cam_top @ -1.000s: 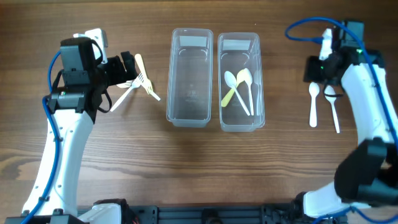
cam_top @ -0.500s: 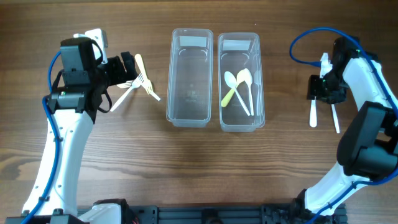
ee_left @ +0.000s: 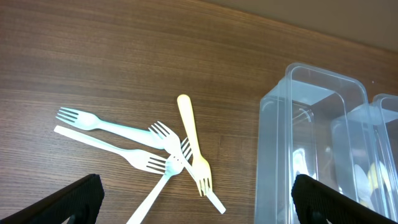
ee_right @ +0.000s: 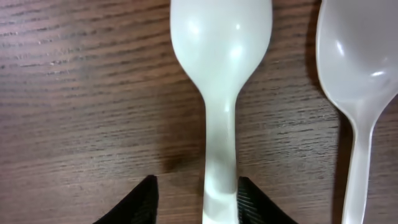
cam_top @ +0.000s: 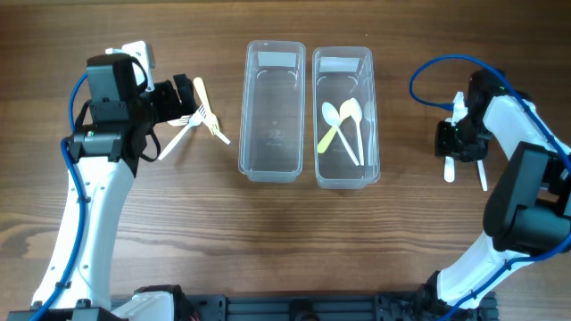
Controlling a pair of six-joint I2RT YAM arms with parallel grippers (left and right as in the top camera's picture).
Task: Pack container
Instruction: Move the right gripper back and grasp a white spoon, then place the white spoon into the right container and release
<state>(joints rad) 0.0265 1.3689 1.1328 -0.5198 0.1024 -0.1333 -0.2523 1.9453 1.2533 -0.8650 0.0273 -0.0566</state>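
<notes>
Table (cam_top: pixel 285 232): R fingers (ee_right: pixel 138 200) lowered, closing round white spoon (ee_right: pixel 221 74).

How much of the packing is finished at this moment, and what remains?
Done: several spoons lie in the right container. In hand: the right hand straddles the handle of a white spoon on the table, not yet gripping it. Left: that spoon, the second spoon beside it, and the forks near the open left hand; the left container holds nothing yet.
</notes>
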